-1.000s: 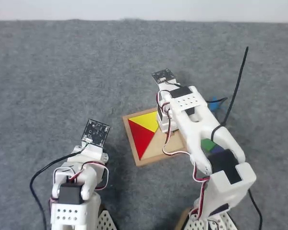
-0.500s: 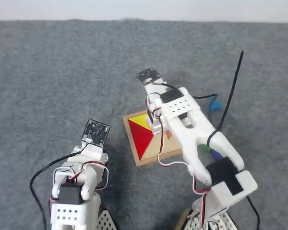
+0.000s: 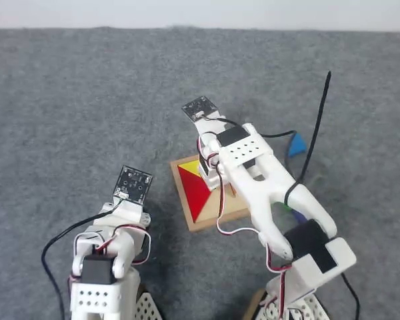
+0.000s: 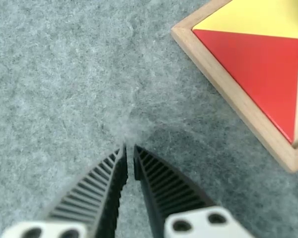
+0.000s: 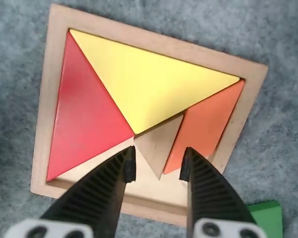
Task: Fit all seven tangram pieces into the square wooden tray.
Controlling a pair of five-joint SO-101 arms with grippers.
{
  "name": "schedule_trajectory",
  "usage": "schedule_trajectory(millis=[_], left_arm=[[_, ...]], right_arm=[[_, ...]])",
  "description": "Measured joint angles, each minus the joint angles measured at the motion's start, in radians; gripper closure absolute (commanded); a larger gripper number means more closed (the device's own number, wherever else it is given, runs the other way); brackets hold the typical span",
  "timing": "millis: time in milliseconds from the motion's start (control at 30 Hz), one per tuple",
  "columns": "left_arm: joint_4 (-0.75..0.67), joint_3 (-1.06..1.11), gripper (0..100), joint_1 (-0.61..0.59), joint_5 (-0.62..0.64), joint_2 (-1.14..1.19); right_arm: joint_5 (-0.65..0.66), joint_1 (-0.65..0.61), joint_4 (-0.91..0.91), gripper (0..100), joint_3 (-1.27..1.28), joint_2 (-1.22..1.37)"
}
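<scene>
The square wooden tray (image 5: 154, 42) holds a red triangle (image 5: 84, 114), a yellow triangle (image 5: 149, 87) and an orange parallelogram (image 5: 203, 129); bare wood shows beside them. My right gripper (image 5: 159, 163) hangs open just above the tray's bare part, nothing between its fingers. In the high view the right arm covers the back right part of the tray (image 3: 207, 223); the red triangle (image 3: 195, 190) shows at its left. A blue piece (image 3: 295, 145) and a green piece (image 3: 285, 208) lie right of the tray. My left gripper (image 4: 129, 148) is shut over bare carpet, near the tray's corner (image 4: 228, 99).
Grey carpet covers the whole table, with wide free room to the left and at the back. A black cable (image 3: 317, 127) rises beside the right arm. The green piece (image 5: 265, 215) lies just outside the tray's rim.
The right arm has swung left across the tray, now hiding more of the yellow triangle and uncovering the blue piece. The left arm has not moved.
</scene>
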Motion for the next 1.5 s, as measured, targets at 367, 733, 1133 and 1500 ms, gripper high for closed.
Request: schedule_trajectory(millis=[367, 733, 1133, 1500], left_arm=[[0.0, 0.0, 98, 0.0, 0.0, 0.0], [0.0, 0.0, 98, 0.0, 0.0, 0.0], [0.0, 0.0, 98, 0.0, 0.0, 0.0], [0.0, 0.0, 98, 0.0, 0.0, 0.0]], right_arm=[[0.0, 0.002, -0.1, 98.3, 0.157, -0.018], [0.032, 0.061, -0.146, 98.3, 0.141, 0.017], [0.041, 0.077, -0.144, 98.5, 0.002, 0.13], [0.043, 0.12, -0.146, 98.3, 0.063, -0.104]])
